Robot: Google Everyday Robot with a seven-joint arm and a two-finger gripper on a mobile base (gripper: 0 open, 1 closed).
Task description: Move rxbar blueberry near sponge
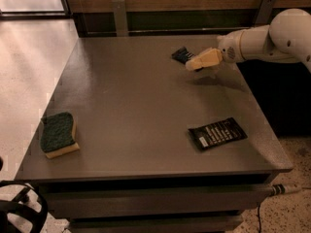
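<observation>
The rxbar blueberry (pixel 181 55), a small dark navy wrapper, lies near the table's far edge, right of centre; its right part is hidden behind my gripper. My gripper (pixel 193 65) reaches in from the right on a white arm, and its tan fingers sit over the bar's right end. The sponge (pixel 58 133), green on top with a yellow base, lies near the front left corner of the table, far from the bar.
A larger flat black wrapper with white text (pixel 217 133) lies near the table's front right. The grey table (pixel 131 106) has a wooden wall behind it, pale floor to the left, and a dark wheeled object at the bottom left corner.
</observation>
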